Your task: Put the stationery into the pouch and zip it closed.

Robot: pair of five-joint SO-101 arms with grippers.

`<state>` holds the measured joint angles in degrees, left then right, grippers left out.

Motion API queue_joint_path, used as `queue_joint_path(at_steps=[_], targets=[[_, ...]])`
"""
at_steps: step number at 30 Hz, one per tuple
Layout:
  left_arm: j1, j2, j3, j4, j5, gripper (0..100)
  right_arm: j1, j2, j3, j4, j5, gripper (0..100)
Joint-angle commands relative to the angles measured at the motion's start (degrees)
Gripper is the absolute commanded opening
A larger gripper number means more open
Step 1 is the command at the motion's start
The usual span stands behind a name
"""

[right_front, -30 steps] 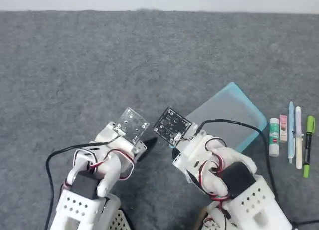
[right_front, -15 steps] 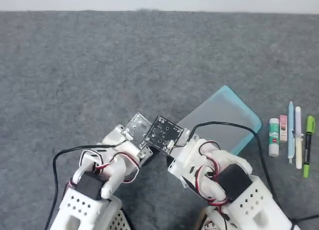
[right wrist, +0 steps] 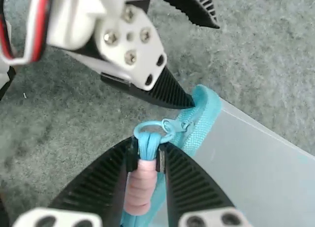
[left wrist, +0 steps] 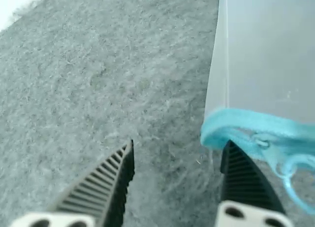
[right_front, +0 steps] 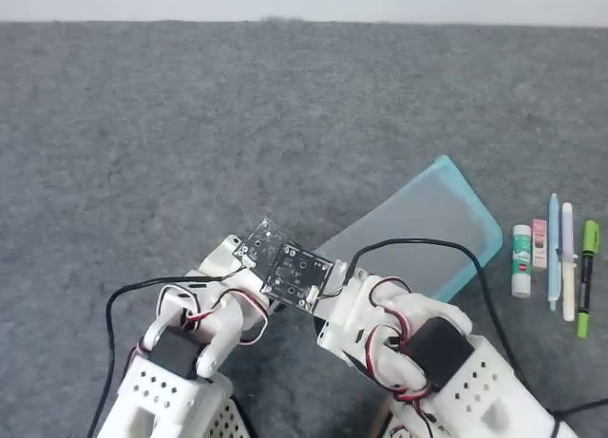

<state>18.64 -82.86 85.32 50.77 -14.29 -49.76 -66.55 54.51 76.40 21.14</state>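
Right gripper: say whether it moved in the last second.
Yes. In the high view the right gripper, shut on the turquoise zipper pull, drew left and toward the bases, away from the white glue stick.

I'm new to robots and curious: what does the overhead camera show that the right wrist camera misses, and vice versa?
High view: beside the pouch, a glue stick, pink eraser, two pale pens and a green marker. Right wrist view: the zipper pull pinched in the right arm's jaws. Both: the pouch and the grey mat.
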Motion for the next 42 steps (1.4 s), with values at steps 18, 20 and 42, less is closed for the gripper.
queue_joint_path(at_steps=[18, 20, 42], targets=[[-4.92, -1.05, -5.05, 0.18, 4.40, 27, 2.15, -1.19, -1.67, -2.59, -1.49, 0.6], [-4.84, -1.05, -3.91, -0.88, 4.48, 27, 2.15, -1.19, -1.85, -2.51, -0.70, 0.6], [2.11, -1.14, 5.85, -16.35, 5.36, 10, -2.77, -1.27, -1.85, -2.24, -0.53, 0.6]])
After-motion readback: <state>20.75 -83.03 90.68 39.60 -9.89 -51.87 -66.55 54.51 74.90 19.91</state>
